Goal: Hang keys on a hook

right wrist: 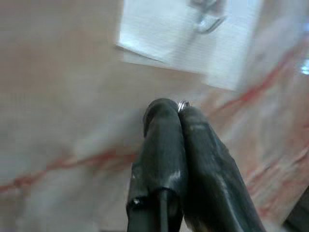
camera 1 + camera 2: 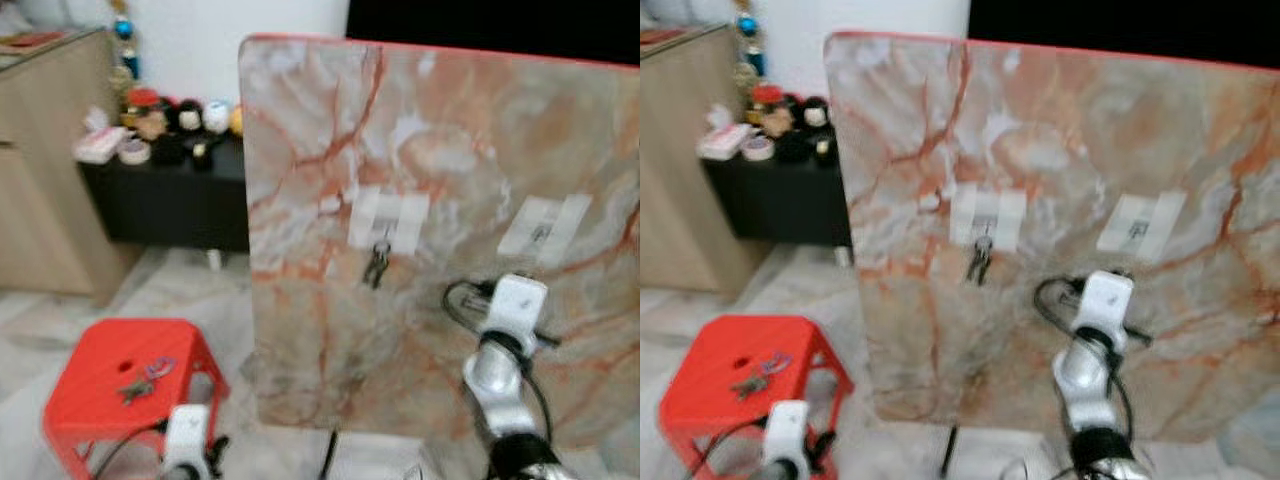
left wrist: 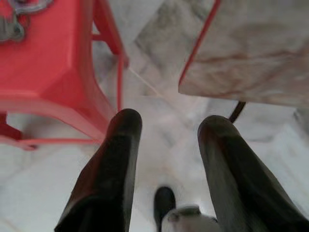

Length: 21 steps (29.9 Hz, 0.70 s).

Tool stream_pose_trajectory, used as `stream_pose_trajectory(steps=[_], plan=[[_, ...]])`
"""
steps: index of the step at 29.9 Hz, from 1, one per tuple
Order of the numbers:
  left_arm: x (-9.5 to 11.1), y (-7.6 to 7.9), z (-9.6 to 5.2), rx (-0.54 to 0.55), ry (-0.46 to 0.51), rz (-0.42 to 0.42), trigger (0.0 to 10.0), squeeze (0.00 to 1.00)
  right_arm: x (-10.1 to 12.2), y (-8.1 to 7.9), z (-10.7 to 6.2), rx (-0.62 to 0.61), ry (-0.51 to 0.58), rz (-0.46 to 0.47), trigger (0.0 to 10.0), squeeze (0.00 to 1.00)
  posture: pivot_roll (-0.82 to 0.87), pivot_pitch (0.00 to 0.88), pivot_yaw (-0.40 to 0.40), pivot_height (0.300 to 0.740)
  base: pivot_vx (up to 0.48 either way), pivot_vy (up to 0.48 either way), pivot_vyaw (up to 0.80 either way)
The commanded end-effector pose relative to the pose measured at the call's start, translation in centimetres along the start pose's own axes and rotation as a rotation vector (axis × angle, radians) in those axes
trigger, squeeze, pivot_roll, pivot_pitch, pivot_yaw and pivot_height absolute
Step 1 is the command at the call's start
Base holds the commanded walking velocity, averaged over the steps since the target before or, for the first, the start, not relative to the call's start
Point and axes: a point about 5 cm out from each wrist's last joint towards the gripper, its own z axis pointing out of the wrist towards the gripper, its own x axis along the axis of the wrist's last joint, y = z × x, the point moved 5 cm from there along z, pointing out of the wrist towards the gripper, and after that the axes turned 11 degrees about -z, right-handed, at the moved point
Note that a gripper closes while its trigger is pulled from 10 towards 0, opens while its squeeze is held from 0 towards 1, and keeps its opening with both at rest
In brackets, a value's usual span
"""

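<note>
While right gripper (image 1: 179, 110) clamps key ring (image 1: 183, 103) below hook (image 1: 207, 19), left gripper (image 3: 169, 128) gapes.

A red stool (image 2: 110, 375) stands before a toy-laden black cabinet (image 2: 170, 200).

1. The two head eyes look forward and slightly down at the upright marble board (image 2: 450, 200), near enough that it spans most of both pictures.
2. Both eyes share the red stool (image 2: 130, 375) at lower left and the black side table (image 2: 780, 195) behind.
3. The left wrist camera points down along its gripper (image 3: 166, 128), well above the floor (image 3: 159, 111) beside the stool.
4. The right wrist camera faces the board at very close range, a taped hook (image 1: 205, 21) just past its gripper (image 1: 178, 108).
</note>
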Motion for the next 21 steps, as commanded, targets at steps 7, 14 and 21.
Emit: stream_pose_trajectory(steps=[7,14,21], plan=[[-1.2,1.2,-0.1,-0.026,-0.030,-0.006,10.0,0.00,-0.2,1.9,0.7,-0.080,-0.005,-0.018,10.0,0.00,0.07,0.000,-0.071,0.740,0.000,0.000,0.00],[-1.4,1.1,-0.1,-0.022,-0.036,-0.004,10.0,0.00,1.1,3.2,1.1,-0.151,0.064,-0.071,10.0,0.00,0.07,0.000,-0.071,0.740,0.000,0.000,0.00],[-1.4,1.1,-0.2,-0.024,-0.038,-0.004,10.0,0.00,2.0,3.4,0.9,-0.174,0.109,-0.091,10.0,0.00,0.07,0.000,-0.071,0.740,0.000,0.000,0.00]])
